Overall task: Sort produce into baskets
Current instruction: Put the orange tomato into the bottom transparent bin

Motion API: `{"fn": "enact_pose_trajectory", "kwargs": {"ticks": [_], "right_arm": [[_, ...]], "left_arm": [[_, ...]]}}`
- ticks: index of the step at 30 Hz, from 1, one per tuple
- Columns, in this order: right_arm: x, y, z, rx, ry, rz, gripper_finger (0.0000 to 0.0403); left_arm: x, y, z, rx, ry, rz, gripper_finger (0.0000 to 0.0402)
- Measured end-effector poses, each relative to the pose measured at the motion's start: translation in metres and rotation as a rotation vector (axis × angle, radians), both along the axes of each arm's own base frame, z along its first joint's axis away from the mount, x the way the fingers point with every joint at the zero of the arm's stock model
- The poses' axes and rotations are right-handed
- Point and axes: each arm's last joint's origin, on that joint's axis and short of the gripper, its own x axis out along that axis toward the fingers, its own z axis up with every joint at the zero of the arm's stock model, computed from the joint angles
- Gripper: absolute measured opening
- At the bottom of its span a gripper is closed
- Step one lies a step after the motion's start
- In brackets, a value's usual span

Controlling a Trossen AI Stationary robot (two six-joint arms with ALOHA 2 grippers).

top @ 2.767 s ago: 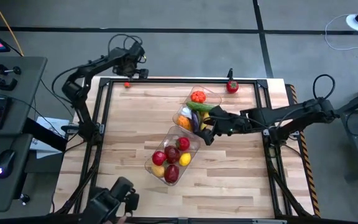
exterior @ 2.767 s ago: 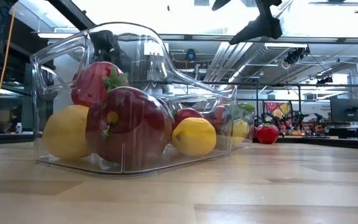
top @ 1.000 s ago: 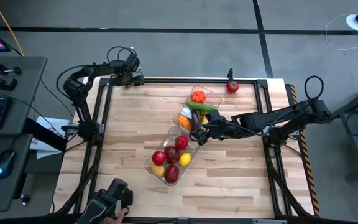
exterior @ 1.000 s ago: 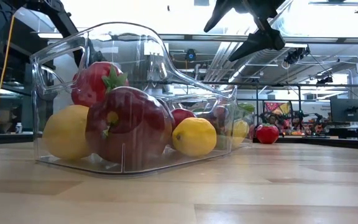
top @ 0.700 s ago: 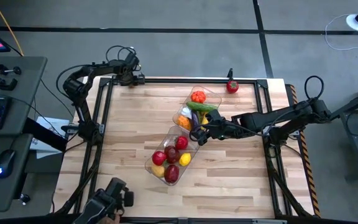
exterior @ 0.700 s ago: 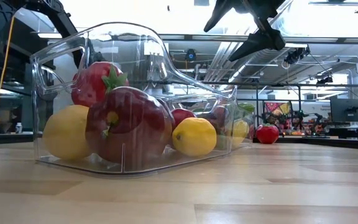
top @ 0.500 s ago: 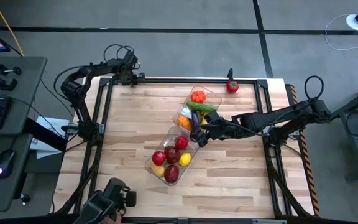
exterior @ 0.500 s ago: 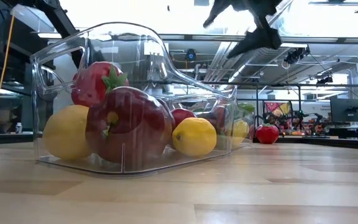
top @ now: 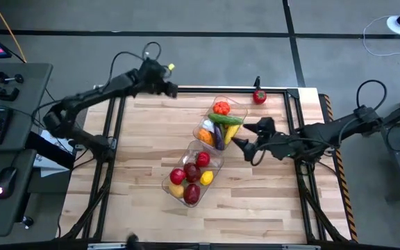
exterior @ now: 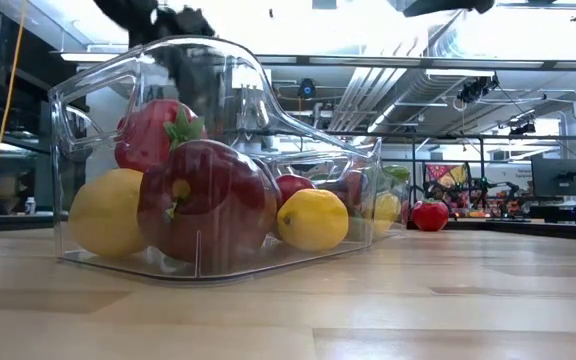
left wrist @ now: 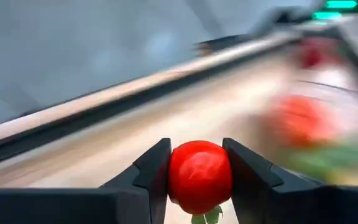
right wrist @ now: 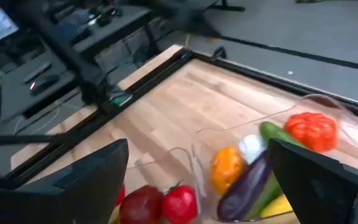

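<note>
Gripping a small red tomato [left wrist: 199,177], the left gripper [top: 169,89] hangs over the tabletop's [top: 151,153] far edge. Two clear baskets [top: 193,173] of produce sit mid-table; beside them, seemingly empty, the right gripper's [top: 245,142] jaws gape wide.

The table [top: 144,149] is topped with pale wooden planks, smooth and faintly sheened in the low view, and framed by dark matt metal rails [top: 200,88]. Both baskets [exterior: 218,150] are made of clear, glossy plastic in which the ceiling lights are mirrored. The produce is moulded from smooth plastic: a glossy red tomato [left wrist: 199,177] is seen between matt black plastic fingers [left wrist: 244,171], a dark red apple [exterior: 208,205] is shown with a bright shine, and a yellow lemon [exterior: 311,219] is given a finer, duller skin. The floor [top: 186,42] is seen as grey and matt.
</note>
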Motion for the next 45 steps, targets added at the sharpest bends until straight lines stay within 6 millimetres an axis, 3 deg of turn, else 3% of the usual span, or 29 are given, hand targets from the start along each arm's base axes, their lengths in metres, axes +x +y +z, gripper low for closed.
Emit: {"fn": "enact_pose_trajectory", "kwargs": {"ticks": [5,10,14,18,25,37,45], "right_arm": [[-0.016,-0.003,0.0,0.018,0.03,-0.035,0.0376],[-0.018,-0.003,-0.007,0.057,0.096,-0.021,0.0376],[-0.016,-0.001,-0.01,0.083,0.129,0.029,0.0376],[-0.015,0.0,-0.011,0.105,0.144,0.061,0.0376],[-0.015,0.0,-0.011,0.107,0.146,0.063,0.0376],[-0.014,0.0,-0.01,0.145,0.119,0.055,0.0376],[-0.013,0.002,-0.009,0.101,0.147,0.122,0.0376]], "left_arm": [[0.032,-0.08,0.037,0.103,-0.168,-0.325,0.0114],[0.053,-0.152,0.051,0.126,-0.286,-0.58,0.0123],[0.067,-0.194,0.051,0.125,-0.344,-0.721,0.0127],[0.079,-0.219,0.043,0.119,-0.366,-0.799,0.0128],[0.099,-0.223,0.039,0.161,-0.466,-0.803,0.0129],[0.111,-0.173,0.038,0.194,-0.547,-0.631,0.0129],[0.111,-0.16,0.042,0.224,-0.583,-0.589,0.0129]]}}
